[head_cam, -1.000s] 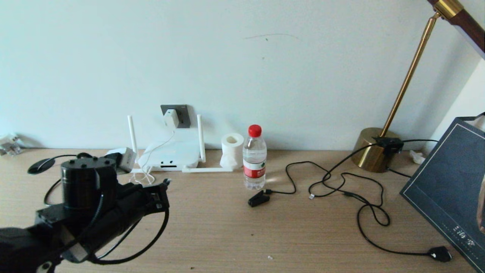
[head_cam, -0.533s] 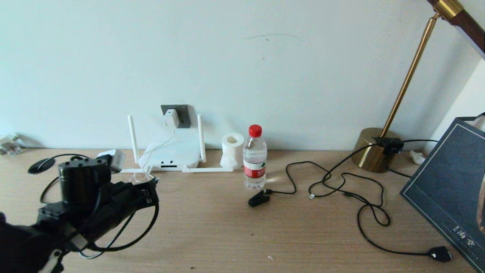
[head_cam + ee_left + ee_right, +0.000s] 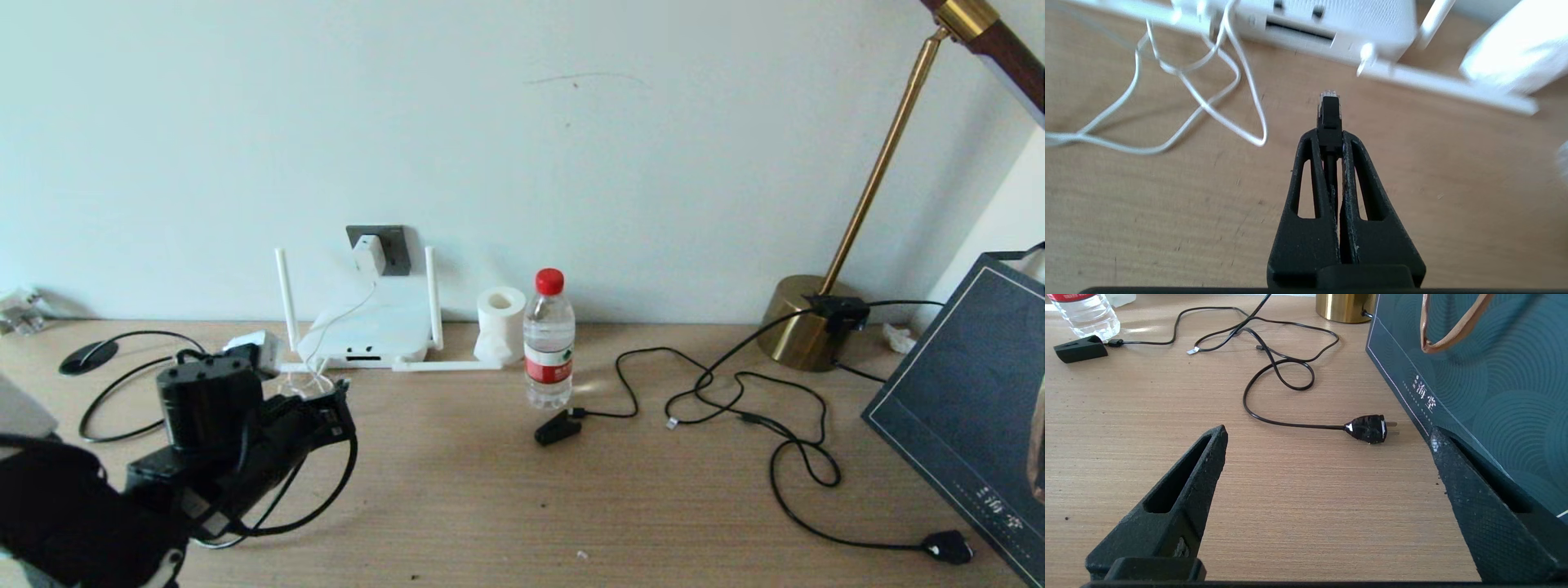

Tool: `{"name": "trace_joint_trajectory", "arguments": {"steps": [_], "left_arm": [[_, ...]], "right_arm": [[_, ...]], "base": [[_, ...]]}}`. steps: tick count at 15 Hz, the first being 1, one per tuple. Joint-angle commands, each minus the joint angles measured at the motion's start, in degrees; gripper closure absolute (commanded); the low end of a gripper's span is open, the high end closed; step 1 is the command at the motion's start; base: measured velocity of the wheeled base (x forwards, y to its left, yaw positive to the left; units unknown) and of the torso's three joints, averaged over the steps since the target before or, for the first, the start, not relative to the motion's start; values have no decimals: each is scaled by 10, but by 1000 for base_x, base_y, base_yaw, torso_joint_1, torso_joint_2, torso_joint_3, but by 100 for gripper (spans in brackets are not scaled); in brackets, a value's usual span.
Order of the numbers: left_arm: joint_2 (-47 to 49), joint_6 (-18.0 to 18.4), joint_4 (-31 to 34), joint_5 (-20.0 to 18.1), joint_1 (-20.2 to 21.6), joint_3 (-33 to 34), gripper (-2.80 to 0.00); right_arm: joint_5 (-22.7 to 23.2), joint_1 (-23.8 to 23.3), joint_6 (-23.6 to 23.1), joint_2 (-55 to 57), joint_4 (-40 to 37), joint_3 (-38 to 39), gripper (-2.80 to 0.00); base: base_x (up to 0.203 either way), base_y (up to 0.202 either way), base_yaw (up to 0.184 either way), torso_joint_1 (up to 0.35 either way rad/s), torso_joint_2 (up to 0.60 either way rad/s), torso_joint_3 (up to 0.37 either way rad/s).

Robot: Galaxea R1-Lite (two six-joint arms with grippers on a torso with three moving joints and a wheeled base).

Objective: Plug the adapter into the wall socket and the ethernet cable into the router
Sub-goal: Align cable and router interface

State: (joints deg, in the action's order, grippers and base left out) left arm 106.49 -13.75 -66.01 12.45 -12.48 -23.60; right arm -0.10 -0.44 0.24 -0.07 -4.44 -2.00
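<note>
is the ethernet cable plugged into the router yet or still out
Out. The ethernet cable is pinched in the shut left gripper, its clear tip short of the router port slot, bare table between.

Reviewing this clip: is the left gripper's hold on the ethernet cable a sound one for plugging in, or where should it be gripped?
It looks sound. The left gripper is shut on the ethernet cable at the black boot just behind the connector, coming from the rear along the cable's axis. That leaves the clear tip sticking out in front, free, and pointed toward the router and its dark port slot. Gripping further back would likely let the connector droop.
</note>
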Motion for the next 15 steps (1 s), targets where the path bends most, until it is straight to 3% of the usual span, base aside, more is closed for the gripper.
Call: {"name": "trace_joint_trajectory", "arguments": {"steps": [1, 2, 3, 6, 10, 15], "left_arm": [[7, 2, -5, 1, -3, 6, 0], [8, 10, -5, 3, -5, 5, 0], [6, 12, -5, 4, -5, 8, 0], [9, 13, -13, 6, -4, 12, 0], [33, 42, -12, 2, 5, -7, 0], [55, 44, -13, -1, 5, -26, 0]], "right_arm": [[-2, 0, -2, 1, 3, 3, -280], [-1, 0, -6, 1, 10, 5, -280], [-2, 0, -6, 1, 18, 8, 0], [-1, 0, -2, 1, 19, 8, 0], [-1, 0, -2, 1, 19, 8, 0], [-1, 0, -2, 1, 19, 8, 0]], "base": [[0, 0, 0, 0, 0, 0], [0, 0, 0, 0, 0, 0], [0, 0, 0, 0, 0, 0], [0, 0, 0, 0, 0, 0], [0, 0, 0, 0, 0, 0], [0, 0, 0, 0, 0, 0]]}}
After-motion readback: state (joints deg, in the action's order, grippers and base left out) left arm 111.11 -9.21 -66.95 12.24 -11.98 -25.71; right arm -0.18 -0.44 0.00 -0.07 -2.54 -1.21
